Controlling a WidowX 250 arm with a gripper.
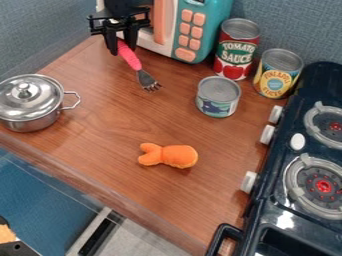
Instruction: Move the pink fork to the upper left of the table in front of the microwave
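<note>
At the upper left, in front of the microwave (163, 30), my black gripper (123, 47) points down, shut on the handle of the pink fork (130, 57). The fork's pink handle emerges from between the fingers and slants down to the right, ending in metal tines over the wooden table (113, 120). The handle's upper end is hidden by the gripper. I cannot tell whether the fork touches the tabletop.
A lidded metal pot (28, 105) stands left. An orange plush toy (170, 155) lies near the middle front. Right of the microwave are a tomato can (236, 50), a pineapple can (276, 75) and a short can (218, 97). A dark stove (294, 200) borders the right side.
</note>
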